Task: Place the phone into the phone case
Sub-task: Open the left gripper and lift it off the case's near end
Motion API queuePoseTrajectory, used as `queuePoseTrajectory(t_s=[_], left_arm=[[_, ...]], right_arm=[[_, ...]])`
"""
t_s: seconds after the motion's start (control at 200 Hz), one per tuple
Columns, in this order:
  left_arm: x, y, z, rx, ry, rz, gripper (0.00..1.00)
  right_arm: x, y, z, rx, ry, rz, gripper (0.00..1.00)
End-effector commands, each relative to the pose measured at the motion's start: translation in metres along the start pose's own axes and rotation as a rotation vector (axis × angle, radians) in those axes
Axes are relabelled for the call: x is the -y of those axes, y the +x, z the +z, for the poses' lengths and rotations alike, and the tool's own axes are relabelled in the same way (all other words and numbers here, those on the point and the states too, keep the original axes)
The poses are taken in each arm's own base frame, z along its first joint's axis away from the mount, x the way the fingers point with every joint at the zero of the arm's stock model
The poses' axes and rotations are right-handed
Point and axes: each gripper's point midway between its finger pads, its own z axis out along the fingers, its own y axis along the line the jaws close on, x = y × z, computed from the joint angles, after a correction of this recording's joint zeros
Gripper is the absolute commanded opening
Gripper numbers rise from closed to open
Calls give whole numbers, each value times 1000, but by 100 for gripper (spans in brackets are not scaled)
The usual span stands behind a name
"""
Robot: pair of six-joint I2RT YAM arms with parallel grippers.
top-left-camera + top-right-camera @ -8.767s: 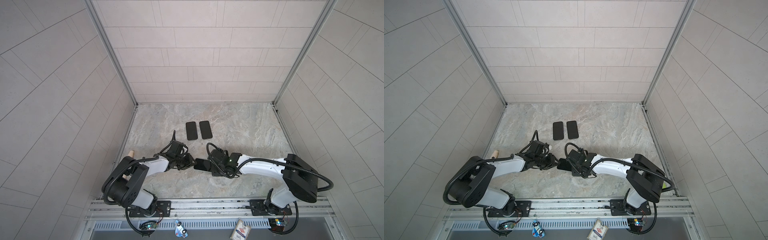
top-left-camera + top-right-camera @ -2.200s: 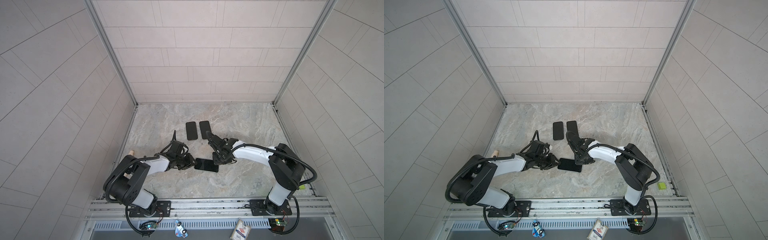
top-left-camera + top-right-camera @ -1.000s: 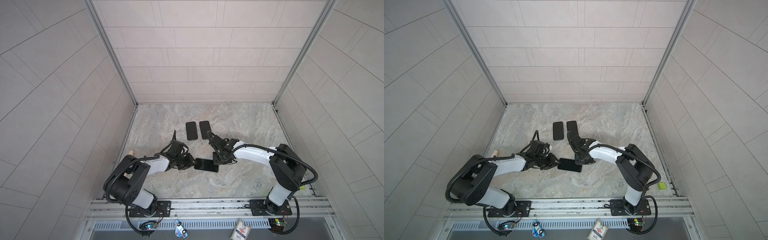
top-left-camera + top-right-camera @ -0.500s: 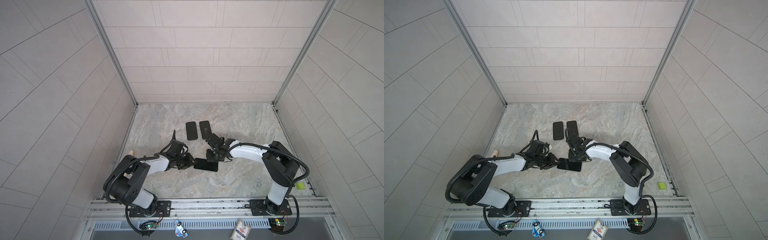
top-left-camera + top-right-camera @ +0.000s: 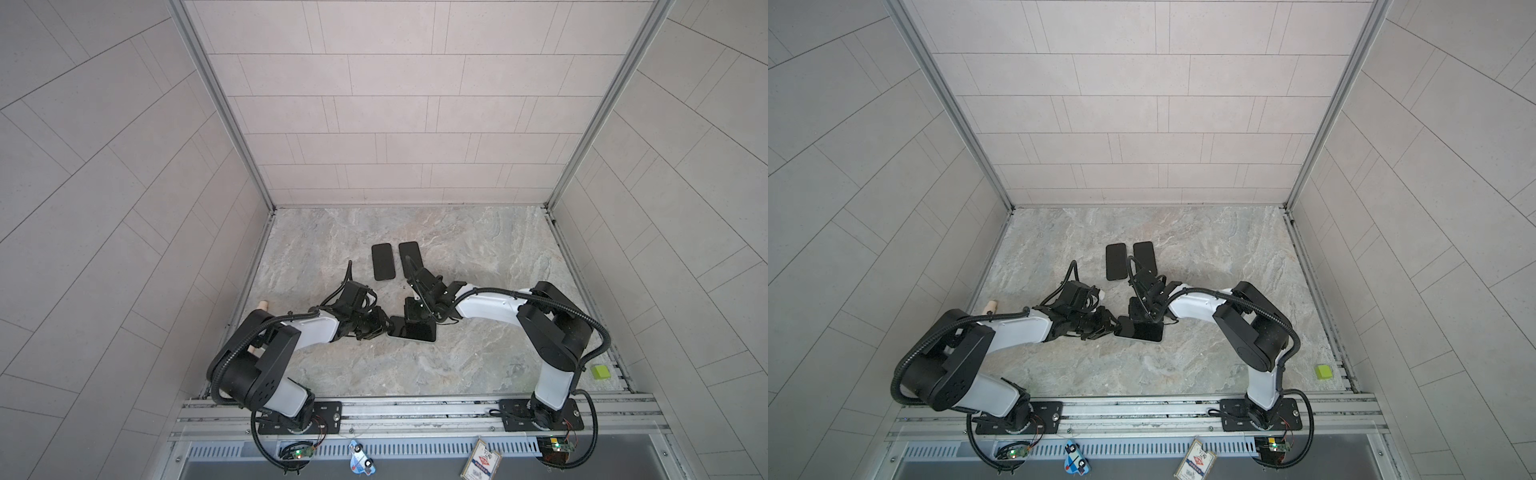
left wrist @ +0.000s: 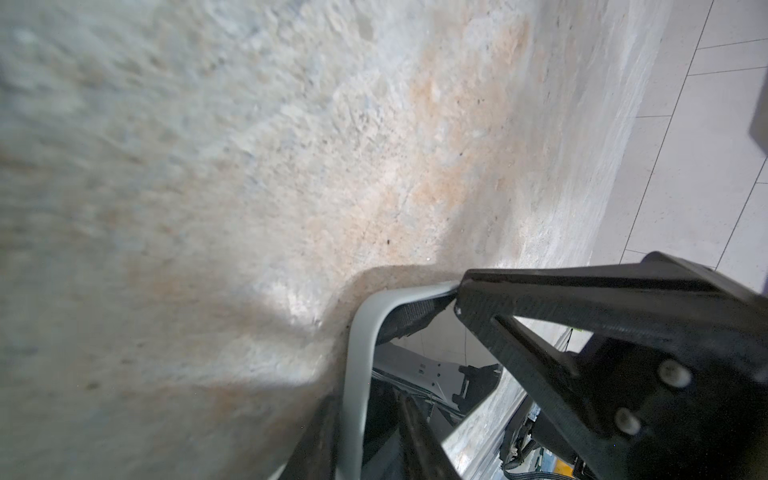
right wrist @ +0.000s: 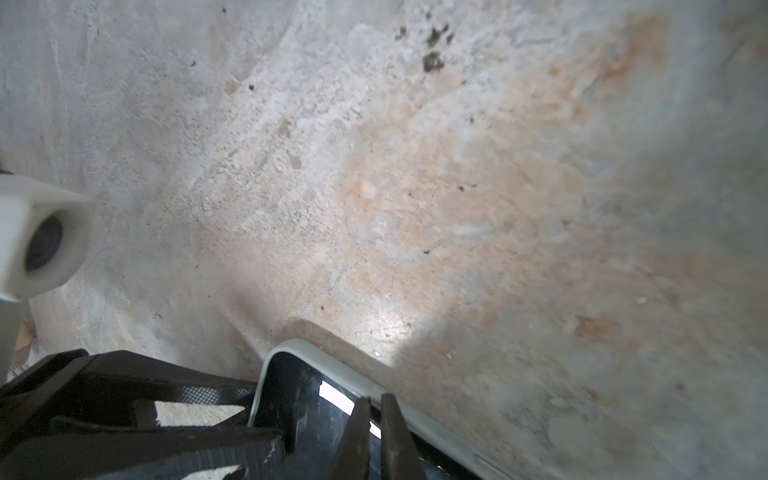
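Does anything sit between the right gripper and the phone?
Nothing visible does: the shut right gripper appears to touch the glossy black phone, seated in the pale-rimmed case that the left gripper clamps.

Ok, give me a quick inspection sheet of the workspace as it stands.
Surface: marbled table, a few dark specks, no spills seen.
Job's things: phone lying in pale phone case; full seating cannot be told.
Clutter: black slab and another at the back, green block, wooden peg.
Tools: left tool clamped on the phone case's end; right tool shut, tips at the phone's edge.
Cables: cables run along both arms, none seen snagged.
Surroundings: tiled walls; tags hang off the front rail.
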Motion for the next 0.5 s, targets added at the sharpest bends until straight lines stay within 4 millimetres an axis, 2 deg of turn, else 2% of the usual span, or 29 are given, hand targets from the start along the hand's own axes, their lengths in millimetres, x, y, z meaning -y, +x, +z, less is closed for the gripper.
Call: queuePoseTrajectory(t_s=[0.0,0.095,0.22,0.35,0.495], left_arm=[[6,-1,0,1,15,12,32],[6,-2,-1,5,14,13,32],[6,-2,-1,9,16,15,32],[7,-3,-2,15,20,14,32],[7,-2,-6,28,24,13,33]], right_arm=[[75,61,9,-166,272,14,14],[72,49,-14,-86,274,-23,18],[80,35,-42,-26,347,-73,26],[83,34,-38,-51,344,-81,49],[79,33,-30,-56,325,-75,52]])
